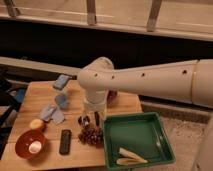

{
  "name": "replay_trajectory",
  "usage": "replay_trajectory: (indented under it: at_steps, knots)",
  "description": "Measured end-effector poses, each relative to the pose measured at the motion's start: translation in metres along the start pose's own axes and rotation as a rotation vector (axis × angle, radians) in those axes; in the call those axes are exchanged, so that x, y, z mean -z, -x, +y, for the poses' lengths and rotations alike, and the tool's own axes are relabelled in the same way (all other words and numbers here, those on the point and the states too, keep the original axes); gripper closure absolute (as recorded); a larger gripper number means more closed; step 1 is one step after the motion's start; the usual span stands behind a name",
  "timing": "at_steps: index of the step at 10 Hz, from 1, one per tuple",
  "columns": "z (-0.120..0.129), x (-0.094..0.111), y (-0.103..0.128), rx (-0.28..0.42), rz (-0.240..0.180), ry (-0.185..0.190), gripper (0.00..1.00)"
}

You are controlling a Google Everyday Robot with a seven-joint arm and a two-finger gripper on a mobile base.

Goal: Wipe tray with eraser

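Dark-green tray [145, 134]: square with a raised rim. It sits at 4 o'clock from the table centre and is the largest item in view.
Tray contents: two pale yellowish strips [127, 156] lie near the tray's 6 o'clock rim, one just beside the other.
Eraser [65, 141]: flat black rectangular block lying on the table with its long axis toward 12 o'clock. It is at 9 o'clock from the tray and well apart from it. Nothing is gripping it.
Gripper [90, 120]: hangs downward from the arm over the middle of the table. It is at 12 o'clock from the tray's near-left corner and at 1 o'clock from the eraser, clear of both.
Gripper opening: part open.
Arm [145, 80]: white casing with small holes. It enters from 3 o'clock and bends down at a rounded joint above the table.
Table [30, 95]: light wood.
Bowl [20, 142]: round and red-brown, at 8 o'clock on the table and at 9 o'clock from the eraser. A pale object lies inside.
Yellow ball [36, 124]: small, at 12 o'clock from the bowl and just beside it.
Blue cloth [52, 113]: crumpled, at 9 o'clock from the gripper.
Blue block [62, 81]: at 11 o'clock on the table.
Dark cluster [91, 135]: red-brown and lumpy, directly at 6 o'clock from the gripper, between the eraser and the tray's left rim.
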Motion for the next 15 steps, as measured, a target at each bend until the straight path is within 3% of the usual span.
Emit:
replay_trajectory:
  at_steps: [4,10,15]
  knots:
    - [0.07,-0.026,-0.008,0.09,0.024,0.054,0.35]
    - [0.071,-0.031,-0.007,0.105,0.033,0.058,0.35]
    - [0.14,-0.085,-0.019,0.235,0.115,0.053,0.35]
